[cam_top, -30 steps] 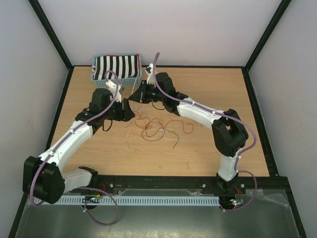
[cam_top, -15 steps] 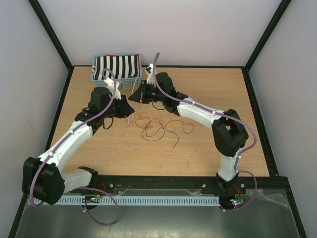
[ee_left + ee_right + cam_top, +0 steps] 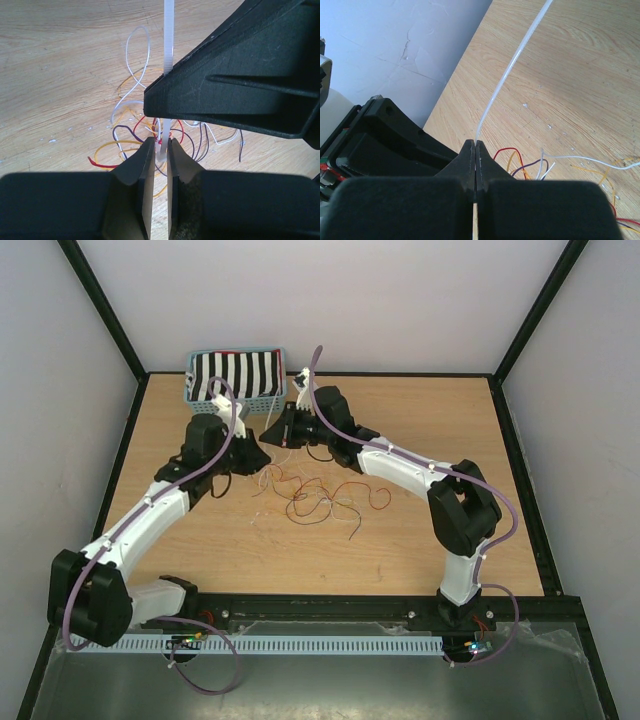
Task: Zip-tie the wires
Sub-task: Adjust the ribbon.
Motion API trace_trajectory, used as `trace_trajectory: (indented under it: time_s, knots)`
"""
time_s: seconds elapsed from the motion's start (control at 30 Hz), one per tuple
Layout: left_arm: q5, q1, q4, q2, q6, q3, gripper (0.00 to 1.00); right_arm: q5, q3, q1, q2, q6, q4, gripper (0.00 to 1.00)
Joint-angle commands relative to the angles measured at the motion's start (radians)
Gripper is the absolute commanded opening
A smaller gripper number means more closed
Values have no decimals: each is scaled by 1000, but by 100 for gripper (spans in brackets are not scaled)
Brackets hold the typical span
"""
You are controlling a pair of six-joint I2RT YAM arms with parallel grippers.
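The wires lie in a loose tangle of red, orange, yellow, dark and white loops on the wooden table, just below both grippers. A white zip tie is pinched in my right gripper, which is shut on its strap. In the left wrist view the same zip tie runs down behind the right gripper's black body. Its lower end sits between the narrow jaws of my left gripper, above the wires. Seen from above, the left gripper and right gripper almost meet.
A blue basket holding a black-and-white striped cloth stands at the table's back edge, just behind the grippers. Black frame posts and white walls bound the table. A purple cable runs along each arm.
My left gripper's jaws have narrowed from wide apart onto the zip tie's end, and the gripper has shifted slightly toward the right gripper. The right arm has stayed in place.
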Motion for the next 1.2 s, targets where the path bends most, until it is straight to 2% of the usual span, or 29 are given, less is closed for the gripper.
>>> trace_trajectory:
  time_s: [0.0,0.23,0.43,0.7,1.17]
  knots:
    - [-4,-10,43,13,1,24,13,-9,-7,2,-30,11,43,0]
    - [-3,-24,46,16,-3,-10,5,58,43,2,-31,-32,-4,0]
    - [-14,-53,50,21,-18,-52,3,128,113,0,-21,-74,-68,0]
    - [-23,-69,55,28,-29,-77,5,190,158,-1,-15,-116,-106,0]
    - [-23,-85,57,73,-46,-93,9,202,173,-6,-5,-121,-112,0]
